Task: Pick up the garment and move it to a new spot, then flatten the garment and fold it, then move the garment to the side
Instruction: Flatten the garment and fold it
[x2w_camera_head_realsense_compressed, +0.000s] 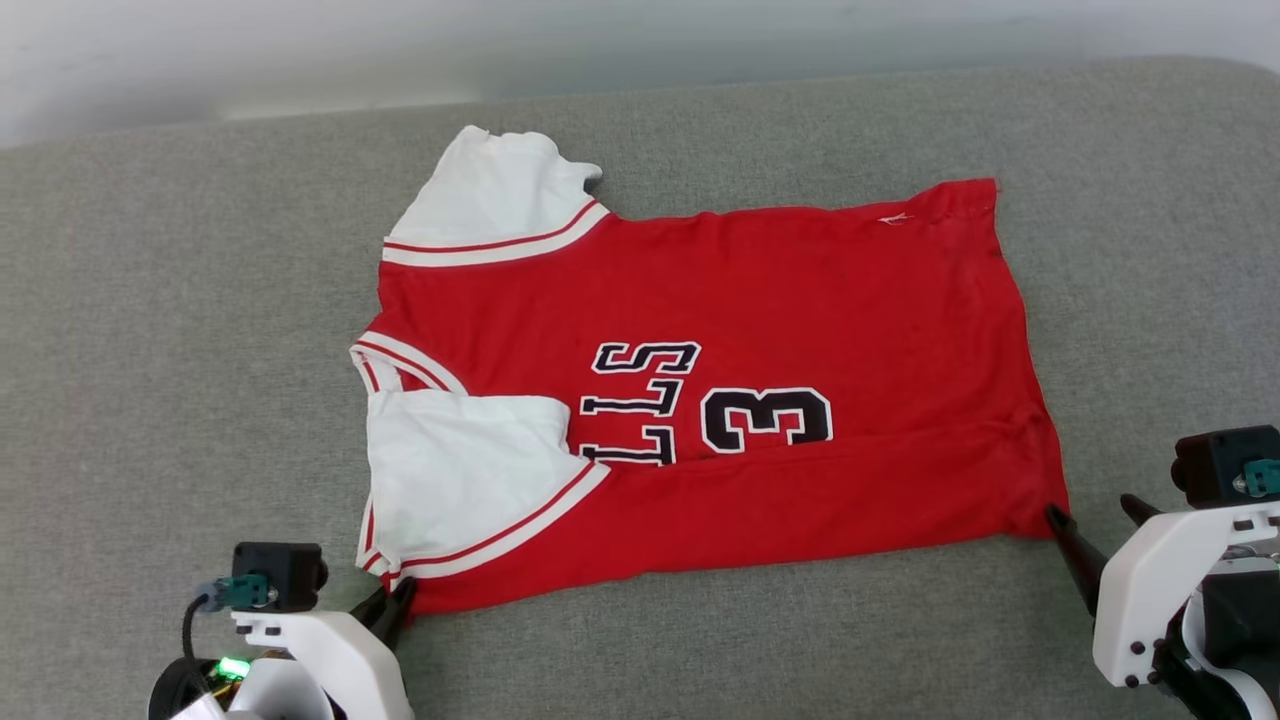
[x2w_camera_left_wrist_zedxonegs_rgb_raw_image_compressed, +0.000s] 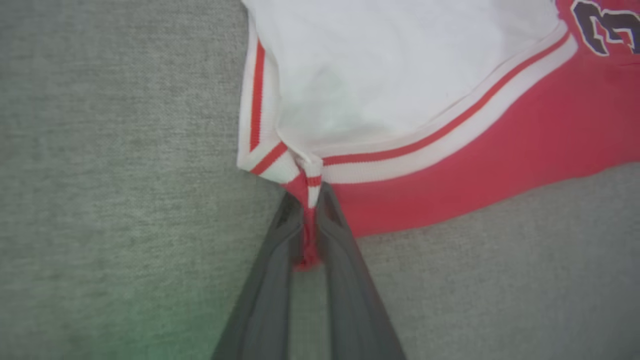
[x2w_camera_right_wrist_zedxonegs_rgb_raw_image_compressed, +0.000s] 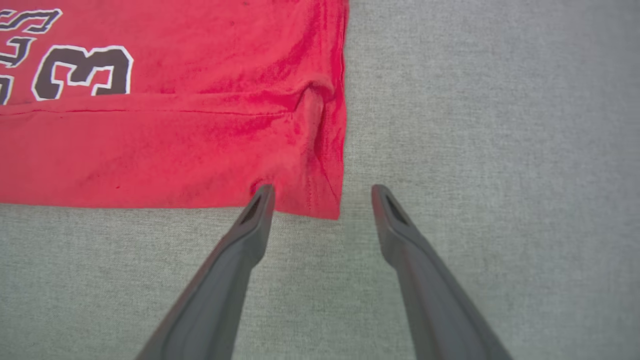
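Fingers of the left gripper (x2w_camera_left_wrist_zedxonegs_rgb_raw_image_compressed: 310, 195) are pinched almost together on a tuck of the striped trim (x2w_camera_left_wrist_zedxonegs_rgb_raw_image_compressed: 307, 182) at the garment's near sleeve corner, with cloth bunched between them. Those of the right gripper (x2w_camera_right_wrist_zedxonegs_rgb_raw_image_compressed: 322, 192) stand wide apart and hold nothing: one tip hovers over the red edge of the near hem corner (x2w_camera_right_wrist_zedxonegs_rgb_raw_image_compressed: 325, 165), the other over the bare grey bench (x2w_camera_right_wrist_zedxonegs_rgb_raw_image_compressed: 500, 125) just beside it. The garment (x2w_camera_head_realsense_compressed: 780, 290) lies flat and sideways across the middle of the bench, collar end toward the robot's left and hem toward its right. Its near long side is turned up over the front as a band that hides part of the black lettering (x2w_camera_head_realsense_compressed: 640, 400). We read the two grippers as posted at opposite ends of this near folded edge so that both corners can be carried together and the cloth stays taut and square — one end is secured, the other not yet taken. A one-handed pull would likely skew the fold. By count: one garment; two white sleeves, the near sleeve (x2w_camera_head_realsense_compressed: 460, 450) laid in on the chest and the far sleeve (x2w_camera_head_realsense_compressed: 490, 190) jutting outward; two grippers, four fingers; one numeral showing, a 3 (x2w_camera_head_realsense_compressed: 765, 420).
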